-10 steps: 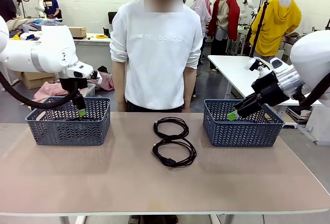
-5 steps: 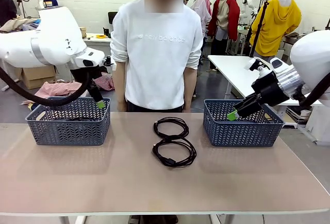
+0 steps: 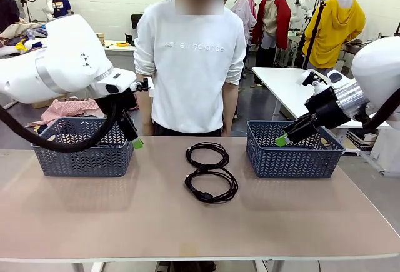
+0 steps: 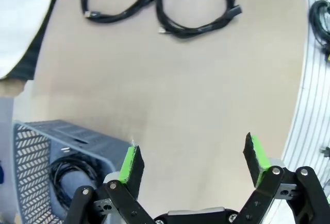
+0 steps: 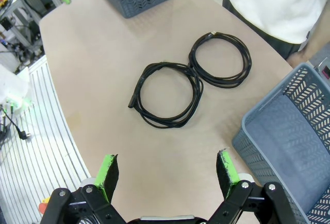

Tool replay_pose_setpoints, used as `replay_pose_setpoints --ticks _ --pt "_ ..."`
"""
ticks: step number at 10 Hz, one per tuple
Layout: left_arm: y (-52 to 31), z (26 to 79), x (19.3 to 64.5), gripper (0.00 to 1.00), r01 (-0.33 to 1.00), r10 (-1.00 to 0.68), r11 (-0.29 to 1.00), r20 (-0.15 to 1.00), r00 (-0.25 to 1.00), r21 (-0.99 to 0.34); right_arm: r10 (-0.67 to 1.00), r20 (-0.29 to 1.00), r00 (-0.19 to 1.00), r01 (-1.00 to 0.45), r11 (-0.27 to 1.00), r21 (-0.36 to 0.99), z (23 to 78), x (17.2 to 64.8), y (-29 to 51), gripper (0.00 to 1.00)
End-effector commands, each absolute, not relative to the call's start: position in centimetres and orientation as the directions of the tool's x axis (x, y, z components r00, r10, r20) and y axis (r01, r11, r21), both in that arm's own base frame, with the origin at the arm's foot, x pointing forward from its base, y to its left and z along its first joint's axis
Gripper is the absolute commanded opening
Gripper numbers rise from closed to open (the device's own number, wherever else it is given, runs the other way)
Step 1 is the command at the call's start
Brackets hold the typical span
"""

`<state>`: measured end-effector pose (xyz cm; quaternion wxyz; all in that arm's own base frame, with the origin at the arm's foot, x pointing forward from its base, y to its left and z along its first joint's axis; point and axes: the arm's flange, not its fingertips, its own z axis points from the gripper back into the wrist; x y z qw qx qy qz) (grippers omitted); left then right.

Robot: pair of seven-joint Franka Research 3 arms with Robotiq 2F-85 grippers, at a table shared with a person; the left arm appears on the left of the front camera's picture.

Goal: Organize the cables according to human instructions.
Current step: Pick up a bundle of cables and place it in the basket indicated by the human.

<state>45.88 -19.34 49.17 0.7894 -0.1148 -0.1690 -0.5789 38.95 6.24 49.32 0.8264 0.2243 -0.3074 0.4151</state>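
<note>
Table [image 3: 125, 219]; two cables [image 3: 207, 169]; two baskets [image 3: 81, 159]

This is looking like a robotics lab: a left arm [image 3: 62, 65] and right arm [image 3: 378, 65] are flanking a table [image 3: 125, 222], while a person [image 3: 60, 6] is working behind (clothes [image 3: 69, 108] lying heaped nearby).

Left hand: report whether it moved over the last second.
Yes. The left hand has swung right, from over the left basket to just past its right rim.

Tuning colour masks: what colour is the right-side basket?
Blue-grey basket, herringbone cut-out walls; clearest in front view.
</note>
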Motion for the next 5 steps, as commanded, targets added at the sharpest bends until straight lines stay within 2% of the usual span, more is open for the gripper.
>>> replay_pose_setpoints --ticks 1,3,4,5 --pt "-18.7 48.3 43.9 1.00 0.963 -0.864 0.271 0.440 0.243 0.000 0.542 0.715 0.441 -0.838 0.535 0.112 49.3 39.3 6.2 1.00" --pt "-19.4 47.6 42.6 1.00 0.969 -0.864 0.248 0.452 0.221 -0.001 0.542 0.715 0.441 -0.838 0.535 0.112 49.3 39.3 6.2 1.00" --pt "-19.3 47.5 42.4 1.00 0.954 -0.859 0.298 0.443 0.255 0.030 0.542 0.715 0.441 -0.838 0.535 0.112 49.3 39.3 6.2 1.00" --pt "-20.0 47.9 43.4 1.00 0.962 -0.875 0.273 0.413 0.254 -0.014 0.542 0.715 0.441 -0.838 0.535 0.112 49.3 39.3 6.2 1.00"
